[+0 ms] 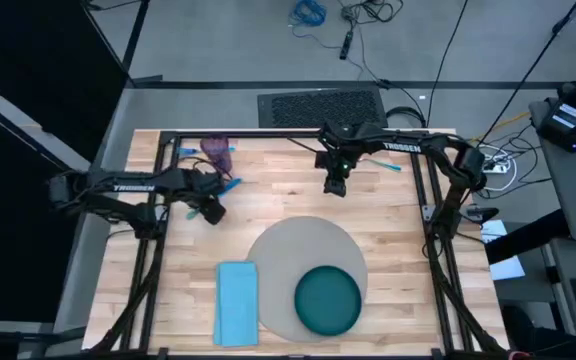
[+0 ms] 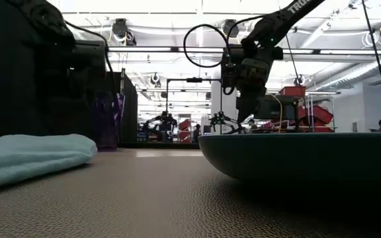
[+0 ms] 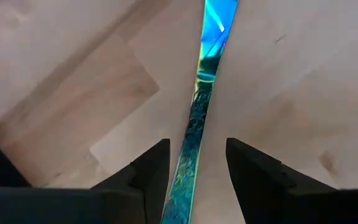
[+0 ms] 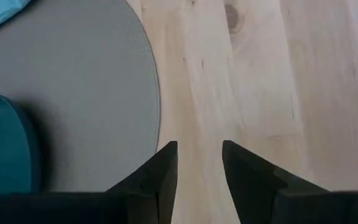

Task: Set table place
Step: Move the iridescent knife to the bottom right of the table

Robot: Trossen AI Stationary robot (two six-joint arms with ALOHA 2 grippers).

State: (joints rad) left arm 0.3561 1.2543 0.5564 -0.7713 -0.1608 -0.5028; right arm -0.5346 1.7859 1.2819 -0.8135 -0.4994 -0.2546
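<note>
Left claw [image 3: 194, 168]: open, astride thin iridescent utensil [image 3: 199, 112], left of frame.
Utensil: judged stiff, light, slippery; best pinched mid-handle.
Right claw [image 4: 199, 163]: open, empty, above tabletop [image 4: 272, 74] beside placemat [image 4: 86, 93].

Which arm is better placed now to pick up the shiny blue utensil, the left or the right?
Left. The left gripper has its open jaws on either side of the blue utensil. The right gripper hangs over bare table beyond the grey placemat.
</note>
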